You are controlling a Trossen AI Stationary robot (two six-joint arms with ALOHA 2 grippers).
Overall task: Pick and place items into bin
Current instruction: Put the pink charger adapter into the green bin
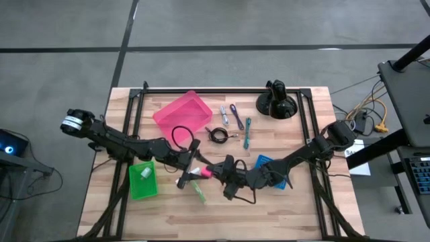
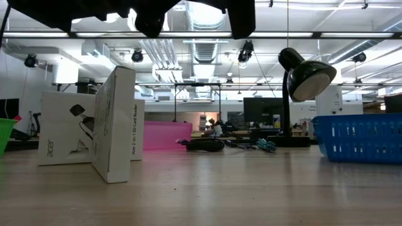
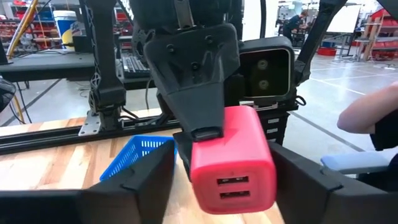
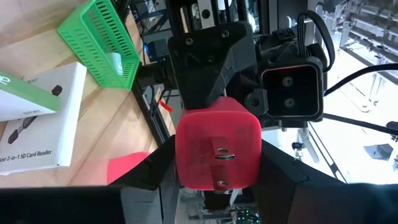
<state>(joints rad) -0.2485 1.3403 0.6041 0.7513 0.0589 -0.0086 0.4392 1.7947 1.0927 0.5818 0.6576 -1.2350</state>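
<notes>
- Red USB charger [image 3: 232,160] held mid-air above tabletop [image 1: 269,208] centre, between both grippers.
- Left gripper [image 1: 190,167] and right gripper [image 1: 225,173]: only the right one's jaws appear closed on it.
- Handover advice: release one side before the other pulls away.

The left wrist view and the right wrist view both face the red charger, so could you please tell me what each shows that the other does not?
Only the left wrist view shows the red USB charger's two ports, the blue basket behind it, and a person's arm at the edge. Only the right wrist view shows the charger's metal plug prongs, the green basket and the white card reader box. Both show the charger held between the two grippers, with only the right gripper's jaws closed on it.
</notes>
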